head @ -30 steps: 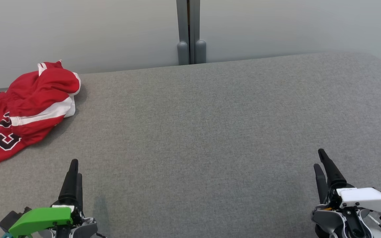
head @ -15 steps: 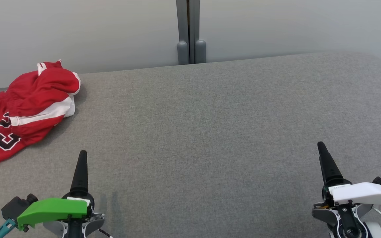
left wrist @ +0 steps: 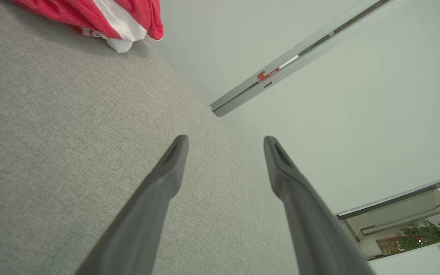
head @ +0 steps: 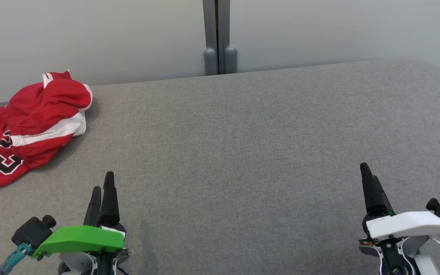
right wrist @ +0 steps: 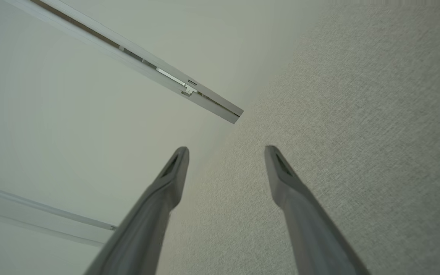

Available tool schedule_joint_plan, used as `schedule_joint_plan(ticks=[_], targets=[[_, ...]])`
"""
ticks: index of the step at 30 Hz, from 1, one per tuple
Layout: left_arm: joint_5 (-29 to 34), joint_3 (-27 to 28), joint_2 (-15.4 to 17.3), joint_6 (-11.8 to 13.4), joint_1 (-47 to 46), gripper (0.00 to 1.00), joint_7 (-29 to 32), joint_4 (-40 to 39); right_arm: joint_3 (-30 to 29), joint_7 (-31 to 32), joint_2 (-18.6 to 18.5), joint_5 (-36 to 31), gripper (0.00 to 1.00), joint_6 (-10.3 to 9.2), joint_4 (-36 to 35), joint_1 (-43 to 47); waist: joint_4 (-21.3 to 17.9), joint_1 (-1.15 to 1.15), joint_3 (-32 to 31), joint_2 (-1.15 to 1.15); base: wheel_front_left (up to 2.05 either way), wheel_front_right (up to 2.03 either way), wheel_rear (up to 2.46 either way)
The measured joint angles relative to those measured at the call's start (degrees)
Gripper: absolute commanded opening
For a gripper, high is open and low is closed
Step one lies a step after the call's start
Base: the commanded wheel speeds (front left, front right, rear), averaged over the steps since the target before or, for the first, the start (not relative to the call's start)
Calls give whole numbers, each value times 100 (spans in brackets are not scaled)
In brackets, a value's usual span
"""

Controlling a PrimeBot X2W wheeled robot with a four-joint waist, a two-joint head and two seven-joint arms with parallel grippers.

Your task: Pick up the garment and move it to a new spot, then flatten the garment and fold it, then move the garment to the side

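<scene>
Movement over the last second belongs to the arms alone. The garment (head: 29, 126), a crumpled red jersey with white trim and a dark number, lies in the same heap at the far left corner of the grey cloth-covered desk (head: 243, 133), part of it hanging over the left edge.

The left gripper (head: 103, 183) has slid forward and toward the middle of the desk, rolling as it went. A second ago its two dark fingers overlapped; now they show side by side in the head view. The left wrist view shows the jaws spread wide with nothing between them, and the jersey (left wrist: 101, 11) sits well away at the top corner of that picture.

The right gripper (head: 367, 175) has crept slightly inward and rolled the other way, so the pair of fingers seen earlier has lined up into one. In its wrist view the right gripper (right wrist: 225, 149) also has its jaws wide and empty, above bare cloth.

For the task this looks like settling into a ready pose — no pickup has begun. The left arm is the nearer one, yet its drift has taken it sideways rather than toward the heap. It will likely need to reach forward and left before closing on a fold.
</scene>
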Motion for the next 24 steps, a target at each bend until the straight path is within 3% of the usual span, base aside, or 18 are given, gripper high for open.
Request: schedule_joint_plan(ticks=[24], targets=[[2457, -229, 10, 345, 225, 100, -405, -103, 319, -402, -14, -2414, 100, 0, -121, 22, -19, 0, -13, 0, 0, 0, 0]])
